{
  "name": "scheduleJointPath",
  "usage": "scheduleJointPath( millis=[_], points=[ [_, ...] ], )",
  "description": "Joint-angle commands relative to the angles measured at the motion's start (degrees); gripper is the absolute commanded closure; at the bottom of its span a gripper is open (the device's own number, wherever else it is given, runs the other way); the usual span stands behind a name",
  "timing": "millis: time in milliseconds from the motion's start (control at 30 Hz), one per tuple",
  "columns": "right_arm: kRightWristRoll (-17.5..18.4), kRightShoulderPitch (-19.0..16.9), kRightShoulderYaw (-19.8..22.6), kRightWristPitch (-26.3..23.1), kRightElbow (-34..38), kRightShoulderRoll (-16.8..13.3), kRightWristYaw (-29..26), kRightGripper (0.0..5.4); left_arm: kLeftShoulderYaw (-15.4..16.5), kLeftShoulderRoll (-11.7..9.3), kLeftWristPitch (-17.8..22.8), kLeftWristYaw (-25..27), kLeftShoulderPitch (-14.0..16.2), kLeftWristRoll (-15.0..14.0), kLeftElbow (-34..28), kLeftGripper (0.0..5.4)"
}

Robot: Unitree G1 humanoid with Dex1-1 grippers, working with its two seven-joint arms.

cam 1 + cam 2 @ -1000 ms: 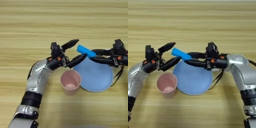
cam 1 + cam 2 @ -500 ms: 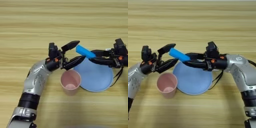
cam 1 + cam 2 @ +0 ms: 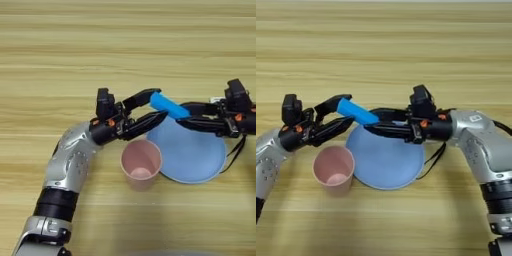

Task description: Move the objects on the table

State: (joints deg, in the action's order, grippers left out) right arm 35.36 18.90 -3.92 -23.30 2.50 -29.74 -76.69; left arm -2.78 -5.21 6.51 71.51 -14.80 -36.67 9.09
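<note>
The pink cup (image 3: pixel 141 163) stands upright on the desk (image 3: pixel 125 55) with nothing visible inside, just beside the left rim of the round light-blue plate (image 3: pixel 190 155), which also lies bare. The blue block (image 3: pixel 169 105) hangs tilted in the air above the plate's upper left edge (off the desk entirely). The right hand (image 3: pixel 372 124) reaches in horizontally from the right, its two black fingers closed on the block's lower right end. The left hand (image 3: pixel 159 104) stretches in from the left, forearm angled up across the desk, its fingers parted on either side of the block's upper left end; whether they touch it I cannot tell.
</note>
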Motion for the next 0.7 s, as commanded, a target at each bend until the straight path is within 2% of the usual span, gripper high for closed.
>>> scheduleJointPath(
  millis=[33, 267, 533, 700],
  points=[
    [-1.1, -0.2, -1.2, 0.3, -0.4, -0.1, -0.1, 4.00, -0.4, -0.2, 0.6, 0.4, 0.0, -0.3, -0.9, 2.37],
    [-3.7, 0.0, -3.0, 1.7, -2.4, 0.8, 0.6, 4.00, -0.6, -0.4, 0.5, 0.5, 0.2, -0.1, -1.0, 2.95],
    [-2.0, 0.5, -1.9, 1.0, -1.7, 1.4, 0.9, 4.00, -1.0, -0.6, 0.5, 0.6, 0.4, 0.0, -1.3, 3.87],
    [-1.3, 1.1, -1.2, 0.7, -1.9, 2.0, 1.4, 4.00, -1.1, -0.6, 0.6, 0.6, 0.4, 0.2, -1.3, 3.96]
  ],
)
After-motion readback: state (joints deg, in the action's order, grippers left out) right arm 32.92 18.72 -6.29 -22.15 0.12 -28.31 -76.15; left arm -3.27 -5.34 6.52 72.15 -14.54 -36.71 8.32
